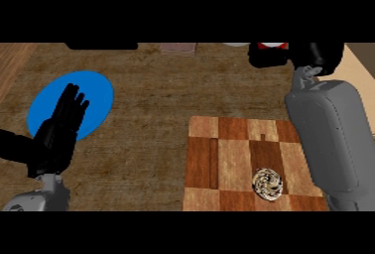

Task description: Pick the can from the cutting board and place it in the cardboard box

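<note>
Reaching far up the right side of the counter [161,84], my right hand [293,54] is curled round a red-and-white object [270,46] at the upper edge of the view. That object is most likely the can, though too little of it shows to be sure. No brand, label or lettering can be read on it, nor anywhere else on the counter.

My right forearm [326,139] runs up the right side and overlaps the right edge of the cutting board [227,163]. On that chequered board lies a round patterned disc [267,184], a little right of its middle; its swirled markings form no words.

My left hand [62,124] rests at the left with its fingers straight and together, holding nothing. It lies over the lower left part of a blue plate [88,94].

Between the plate and the board, the brown counter offers a broad bare stretch. At the upper edge, a dark shape [101,45] and a pale one [178,47] are cut off. I cannot tell what they are. A lighter surface [362,54] shows at the upper right corner, beyond my hand.
</note>
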Controlling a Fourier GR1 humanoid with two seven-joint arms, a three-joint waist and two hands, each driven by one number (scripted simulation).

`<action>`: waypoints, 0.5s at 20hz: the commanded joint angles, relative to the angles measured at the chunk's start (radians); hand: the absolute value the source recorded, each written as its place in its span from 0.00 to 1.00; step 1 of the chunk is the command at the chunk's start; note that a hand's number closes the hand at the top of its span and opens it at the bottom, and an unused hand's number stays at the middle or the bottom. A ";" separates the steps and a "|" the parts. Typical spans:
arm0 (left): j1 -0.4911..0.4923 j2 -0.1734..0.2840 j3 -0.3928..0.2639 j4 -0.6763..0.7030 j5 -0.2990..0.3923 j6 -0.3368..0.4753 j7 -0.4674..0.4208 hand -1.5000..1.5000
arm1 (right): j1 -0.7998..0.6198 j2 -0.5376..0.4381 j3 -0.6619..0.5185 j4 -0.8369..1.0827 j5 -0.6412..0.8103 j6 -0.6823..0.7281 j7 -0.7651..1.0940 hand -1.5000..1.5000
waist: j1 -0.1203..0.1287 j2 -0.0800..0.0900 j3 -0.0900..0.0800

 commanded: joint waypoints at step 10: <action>-0.028 -0.002 -0.002 0.031 -0.012 0.001 -0.007 0.50 | -0.035 -0.245 -0.181 0.361 0.022 -0.147 -0.193 1.00 | 0.009 0.006 0.000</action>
